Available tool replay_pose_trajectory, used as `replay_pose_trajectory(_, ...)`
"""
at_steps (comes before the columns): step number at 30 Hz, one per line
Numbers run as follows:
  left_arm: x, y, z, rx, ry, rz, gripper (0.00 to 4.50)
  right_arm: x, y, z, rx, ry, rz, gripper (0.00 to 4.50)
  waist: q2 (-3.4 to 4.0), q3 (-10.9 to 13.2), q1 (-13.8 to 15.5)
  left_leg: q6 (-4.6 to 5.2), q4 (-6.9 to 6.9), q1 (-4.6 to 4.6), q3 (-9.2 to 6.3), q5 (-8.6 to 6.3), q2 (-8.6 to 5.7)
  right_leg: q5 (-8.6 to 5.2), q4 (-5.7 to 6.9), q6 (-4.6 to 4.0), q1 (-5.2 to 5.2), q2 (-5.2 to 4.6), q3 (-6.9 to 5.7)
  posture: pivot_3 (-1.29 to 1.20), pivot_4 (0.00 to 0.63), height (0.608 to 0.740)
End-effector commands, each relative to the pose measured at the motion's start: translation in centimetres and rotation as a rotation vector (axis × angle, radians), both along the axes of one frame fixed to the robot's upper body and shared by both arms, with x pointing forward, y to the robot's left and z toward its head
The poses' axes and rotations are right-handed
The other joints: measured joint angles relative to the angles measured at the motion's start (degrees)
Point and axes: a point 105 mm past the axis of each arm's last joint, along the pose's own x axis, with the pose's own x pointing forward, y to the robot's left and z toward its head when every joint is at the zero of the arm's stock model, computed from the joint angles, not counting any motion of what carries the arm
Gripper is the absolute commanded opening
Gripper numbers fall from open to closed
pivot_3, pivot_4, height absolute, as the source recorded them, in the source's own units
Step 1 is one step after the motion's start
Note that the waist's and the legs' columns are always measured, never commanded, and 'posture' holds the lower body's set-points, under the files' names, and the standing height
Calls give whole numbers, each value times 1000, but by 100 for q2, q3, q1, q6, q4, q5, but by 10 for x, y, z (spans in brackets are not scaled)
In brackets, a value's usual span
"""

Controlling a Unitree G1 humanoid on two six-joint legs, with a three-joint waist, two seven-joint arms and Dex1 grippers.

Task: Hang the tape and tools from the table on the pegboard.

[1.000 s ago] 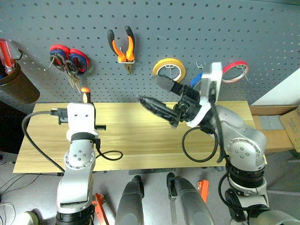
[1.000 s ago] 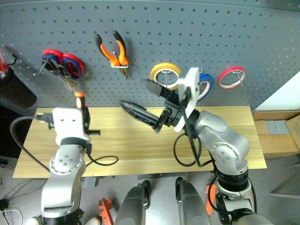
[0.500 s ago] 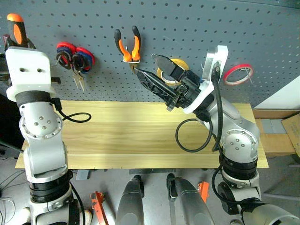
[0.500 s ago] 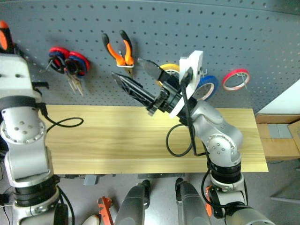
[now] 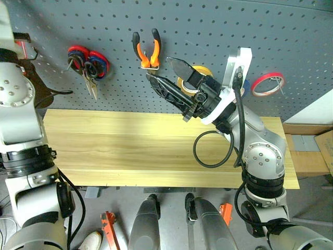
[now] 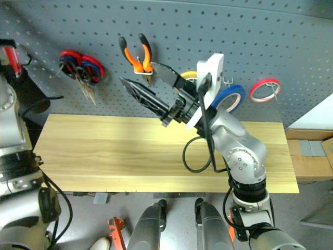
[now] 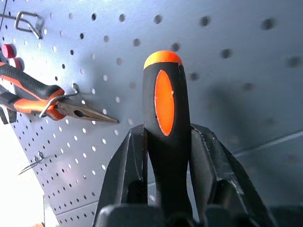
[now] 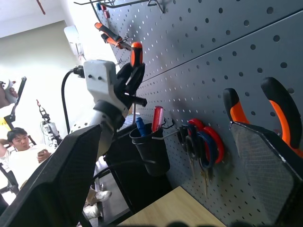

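Left pincer (image 7: pixel 165 156) grips the screwdriver (image 7: pixel 165 118) (orange-and-black handle) near the pegboard (image 7: pixel 227 56); right pincer (image 5: pixel 166 78) gapes, released, above the worktop (image 5: pixel 130 151).

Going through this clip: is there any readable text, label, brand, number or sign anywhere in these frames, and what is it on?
None can be read.
Pegboard: bare holes and hooks, no label.
Screwdriver in the left gripper: plain orange and black handle, no print showing.
Pliers, blue tape, yellow tape, red tape: no markings visible.
Table: plain wood grain.
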Motion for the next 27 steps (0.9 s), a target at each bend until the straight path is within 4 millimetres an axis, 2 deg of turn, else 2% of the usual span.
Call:
replay_pose_trajectory(1,-17,17,17,-12,-89,33,849,-8,-2,5,23,-38,0,4500,-1,0,2,0,1,1,1,0,0,0,2,-1,0,-1,0,201,302,740)
replay_pose_trajectory(7,-11,31,5,-42,-48,36,849,-8,0,5,27,-40,-1,4500,-6,-4,41,-1,7,0,1,2,-1,1,8,-2,0,-3,-9,202,305,740)
replay_pose_trajectory(10,-4,34,-14,-80,1,19,849,-6,0,4,23,-39,-8,4500,-16,-11,36,-1,7,1,0,3,-1,4,8,-7,1,-4,-8,202,308,740)
replay_pose_trajectory(13,-1,34,-23,-103,30,5,849,-6,0,3,18,-38,-9,4500,-18,-12,22,-1,8,4,2,3,0,7,9,-13,1,-6,-5,204,314,740)
replay_pose_trajectory(20,-11,37,-43,-148,61,24,849,-6,-1,1,8,-40,-19,4500,-24,-16,-15,-1,6,6,7,3,1,9,10,-15,1,-6,0,196,312,740)
replay_pose_trajectory(27,-21,34,-51,-170,75,39,3237,-4,-1,-1,-2,-38,-22,4500,-31,-20,30,-6,8,10,-1,12,0,9,27,-16,1,-5,-10,202,314,740)
